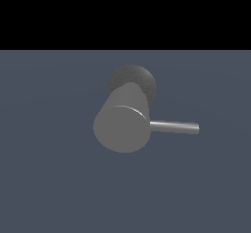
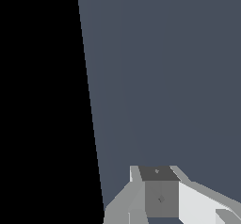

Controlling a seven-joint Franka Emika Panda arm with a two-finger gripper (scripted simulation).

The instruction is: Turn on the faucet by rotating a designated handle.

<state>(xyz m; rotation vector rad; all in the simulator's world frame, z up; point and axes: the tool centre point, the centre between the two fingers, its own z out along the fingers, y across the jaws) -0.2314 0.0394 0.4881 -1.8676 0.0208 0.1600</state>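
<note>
Slate-blue ground (image 1: 54,178) fills the lower part of the exterior view, with a black band shown above it. At centre the faucet (image 1: 122,122) is seen: 1 thick matte grey cylinder whose flat round end face is turned toward the camera, set on a darker round base (image 1: 139,78) that is partly hidden behind the body. From the cylinder, just beside the end face, the handle (image 1: 174,127) is carried out as 1 thin silver-grey rod toward the exterior view's right, lying nearly level (a slight downward slope toward its free tip is visible). Nothing is shown touching the rod. No part of the arm appears in the exterior view. In the wrist view the same blue ground is bounded by black on 1 side, and only pale and grey parts of the gripper (image 2: 160,195) are seen at the frame edge; whether it is spread or closed cannot be told, and neither faucet nor handle is shown there.
</note>
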